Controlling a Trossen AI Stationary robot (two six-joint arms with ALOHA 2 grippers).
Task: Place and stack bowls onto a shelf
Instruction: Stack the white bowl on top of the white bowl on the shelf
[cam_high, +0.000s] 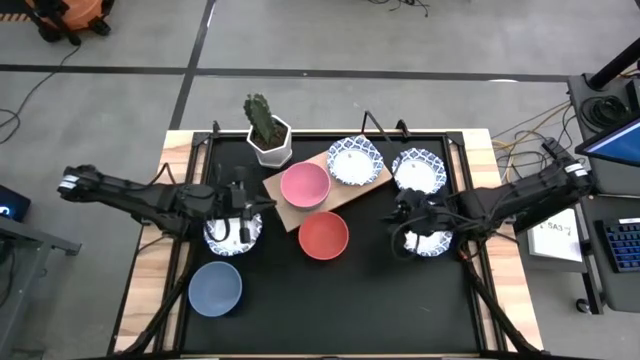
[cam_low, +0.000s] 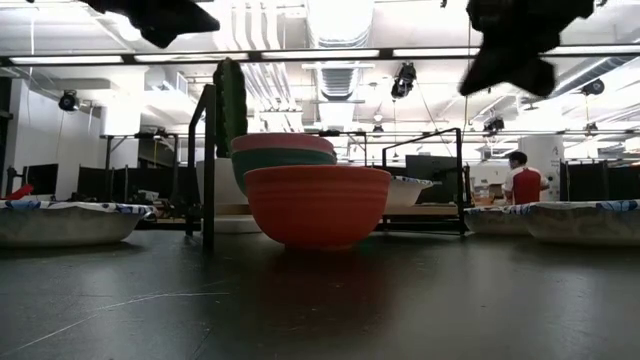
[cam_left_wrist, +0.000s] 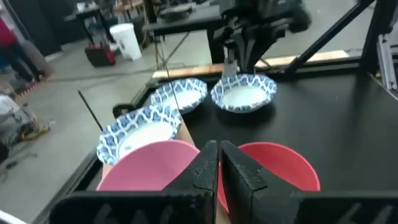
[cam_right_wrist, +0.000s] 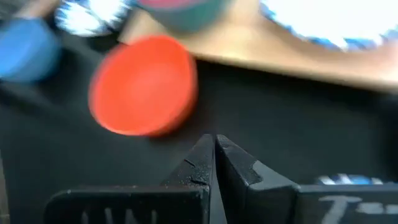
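The shelf (cam_high: 345, 190) is a light wooden board lying flat at the table's far middle. On it a pink bowl (cam_high: 305, 185) sits nested in a green bowl (cam_low: 285, 158), beside a patterned bowl (cam_high: 355, 160). The red bowl (cam_high: 323, 235) stands on the table just before the board, and the blue bowl (cam_high: 215, 288) stands near the left front. My left gripper (cam_high: 240, 215) is shut and hangs above a patterned bowl (cam_high: 222, 238). My right gripper (cam_high: 405, 225) is shut and hangs beside another patterned bowl (cam_high: 435, 243). A further patterned bowl (cam_high: 418, 170) stands at the far right.
A white hexagonal pot with a cactus (cam_high: 268, 130) stands at the far left corner of the board. A black frame rail (cam_high: 330, 135) runs along the table's far edge. Bare black tabletop (cam_high: 340, 310) lies across the near half. A person (cam_low: 522, 182) is in the room behind.
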